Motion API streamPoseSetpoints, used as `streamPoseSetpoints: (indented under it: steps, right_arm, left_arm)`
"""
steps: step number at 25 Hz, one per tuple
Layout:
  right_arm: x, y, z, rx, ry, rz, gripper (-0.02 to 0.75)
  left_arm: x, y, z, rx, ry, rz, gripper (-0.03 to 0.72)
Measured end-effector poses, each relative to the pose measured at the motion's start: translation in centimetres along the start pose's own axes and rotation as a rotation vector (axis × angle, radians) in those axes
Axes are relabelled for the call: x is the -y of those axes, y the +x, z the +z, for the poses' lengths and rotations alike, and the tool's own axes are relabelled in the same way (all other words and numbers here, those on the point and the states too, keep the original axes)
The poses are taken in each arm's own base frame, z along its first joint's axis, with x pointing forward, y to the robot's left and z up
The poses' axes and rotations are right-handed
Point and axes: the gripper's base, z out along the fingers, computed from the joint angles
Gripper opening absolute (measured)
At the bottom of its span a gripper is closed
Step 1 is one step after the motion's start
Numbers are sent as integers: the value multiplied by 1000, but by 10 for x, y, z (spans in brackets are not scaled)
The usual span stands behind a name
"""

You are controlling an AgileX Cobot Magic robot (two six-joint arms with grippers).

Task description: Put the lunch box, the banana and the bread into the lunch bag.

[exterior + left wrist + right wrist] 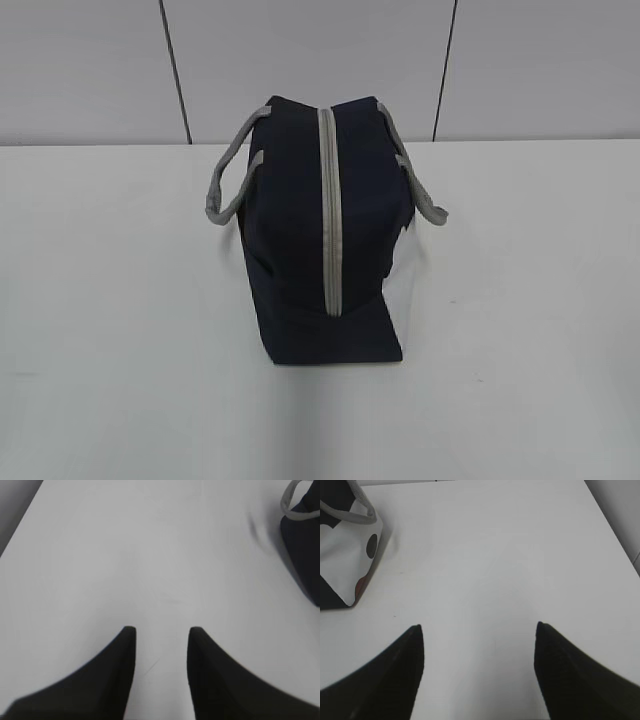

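The navy-blue lunch bag (320, 235) stands in the middle of the white table, its grey zipper (329, 210) shut along the top, grey handles hanging at both sides. Its corner shows in the left wrist view (302, 555) at the far right, and its white side panel in the right wrist view (345, 555) at the top left. The lunch box, the banana and the bread are out of view. My left gripper (162, 629) is open and empty over bare table. My right gripper (479, 626) is open wide and empty. Neither gripper shows in the exterior view.
The white table (520, 330) spreads around the bag. A grey panelled wall (300, 60) stands behind it. The table's edges show in the left wrist view (22, 527) and in the right wrist view (612, 527).
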Motion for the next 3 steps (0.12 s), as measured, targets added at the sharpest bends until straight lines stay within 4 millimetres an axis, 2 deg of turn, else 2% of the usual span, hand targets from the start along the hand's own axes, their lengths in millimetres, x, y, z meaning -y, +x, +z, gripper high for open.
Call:
streamPoseSetpoints:
  steps: [3]
  right_arm:
    - [0, 0, 0, -2, 0, 0, 529]
  left_arm:
    - [-1, 3, -4, 22, 2, -4, 264]
